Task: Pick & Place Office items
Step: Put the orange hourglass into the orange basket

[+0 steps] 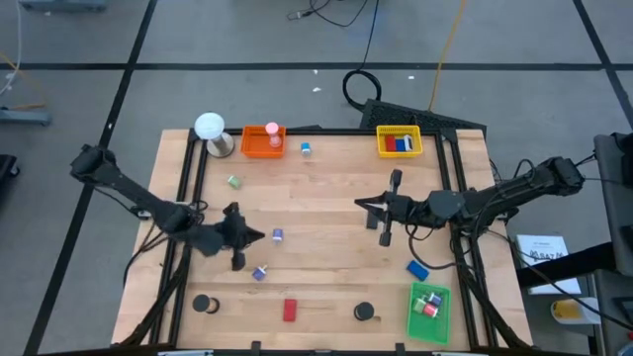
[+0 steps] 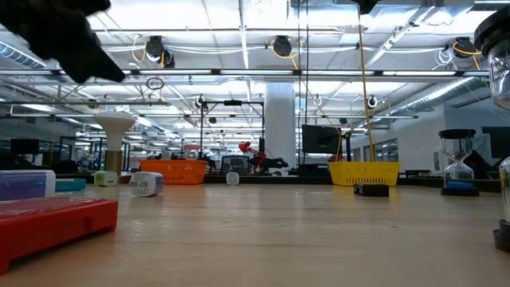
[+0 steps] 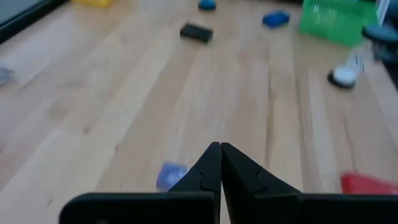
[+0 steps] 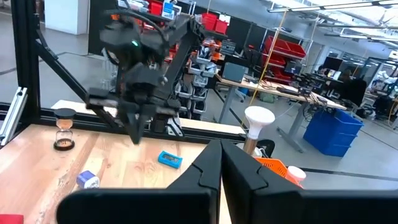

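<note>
The small blue clip-like piece (image 1: pixel 260 273) lies on the counter (image 1: pixel 326 198) at about seven o'clock from the counter's middle, and it is among the loose office items closest to any arm. It sits at roughly five o'clock from the left end effector (image 1: pixel 259 236), just beside it, and in the left wrist view it does not show, so it is not yet between the fingers. That left end effector (image 3: pixel 220 148) is pressed fully together with nothing in it. The piece is too small and blurred to give a long axis. A second small blue-and-white bit (image 1: pixel 278 235) lies at three o'clock from the same tips, also near. The right end effector (image 1: pixel 368 206) hangs closed and empty over the counter's centre, well apart from the blue piece, so the left arm is clearly the nearer one. In my judgement the next move needs the left fingers to part and shift toward five o'clock before descending.
</note>
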Motion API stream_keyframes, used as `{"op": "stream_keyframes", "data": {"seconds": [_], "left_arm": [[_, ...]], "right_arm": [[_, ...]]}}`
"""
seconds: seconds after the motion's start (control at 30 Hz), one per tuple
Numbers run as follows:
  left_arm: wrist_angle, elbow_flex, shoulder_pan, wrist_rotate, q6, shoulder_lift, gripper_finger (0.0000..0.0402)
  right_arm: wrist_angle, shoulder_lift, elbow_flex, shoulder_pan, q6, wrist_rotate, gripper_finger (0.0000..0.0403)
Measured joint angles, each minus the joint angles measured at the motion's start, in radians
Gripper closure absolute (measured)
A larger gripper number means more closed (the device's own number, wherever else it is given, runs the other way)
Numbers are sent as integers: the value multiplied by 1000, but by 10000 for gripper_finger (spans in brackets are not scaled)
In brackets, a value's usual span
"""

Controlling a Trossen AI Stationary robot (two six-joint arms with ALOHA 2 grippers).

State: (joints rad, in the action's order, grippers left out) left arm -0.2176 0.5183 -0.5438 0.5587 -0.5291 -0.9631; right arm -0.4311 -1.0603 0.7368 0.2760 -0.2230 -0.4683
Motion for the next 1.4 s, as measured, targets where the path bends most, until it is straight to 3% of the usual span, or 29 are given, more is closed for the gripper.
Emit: {"op": "stream_keyframes", "data": {"seconds": [0.13,0.37,0.53,0.8,1.0,1.4], "left_arm": [[-356,178,-86,14,-142,-70,397],[-720,409,-180,-175,-368,-265,397],[-774,506,-236,-288,-392,-370,397],[-800,619,-299,-377,-530,-400,397],[-969,680,-359,-378,-698,-400,396],[-1011,684,-448,-604,-964,-476,396]], "right_arm": [[-4,0,0,0,1,0,399],[-3,0,0,0,4,1,399],[135,-1,0,0,127,2,399],[278,0,0,0,371,2,399],[276,-1,0,0,360,2,399],[276,-1,0,0,360,2,399]]}}
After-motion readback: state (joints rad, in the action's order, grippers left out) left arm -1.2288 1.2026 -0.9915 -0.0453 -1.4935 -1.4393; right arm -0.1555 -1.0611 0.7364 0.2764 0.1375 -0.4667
